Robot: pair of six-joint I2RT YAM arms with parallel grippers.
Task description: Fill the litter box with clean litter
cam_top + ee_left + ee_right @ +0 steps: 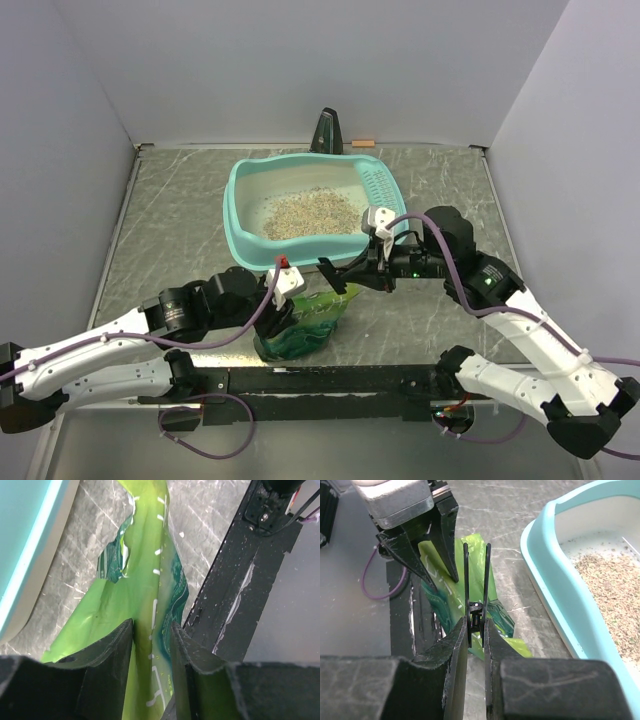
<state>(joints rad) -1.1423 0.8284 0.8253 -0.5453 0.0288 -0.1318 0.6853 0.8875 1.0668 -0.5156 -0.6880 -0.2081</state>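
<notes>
Green bag (pixel 305 325) on the near surface (pixel 180 200) is about to be gripped by the left pincer (pixel 151 627), right pincer (pixel 476 630) clamps a black clip (pixel 476 612); probably best to hold the bag steady for clipping, litter (pixel 310 212) lies in the litter box (pixel 240 215) beyond.

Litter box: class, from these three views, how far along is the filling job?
Done: a heap of clean litter lies in the litter box. In hand: the left gripper is closing on the green bag, and the right gripper holds a black clip beside it. Left: the heap sits unspread, part of the floor bare; the clip seems not on the bag.
</notes>
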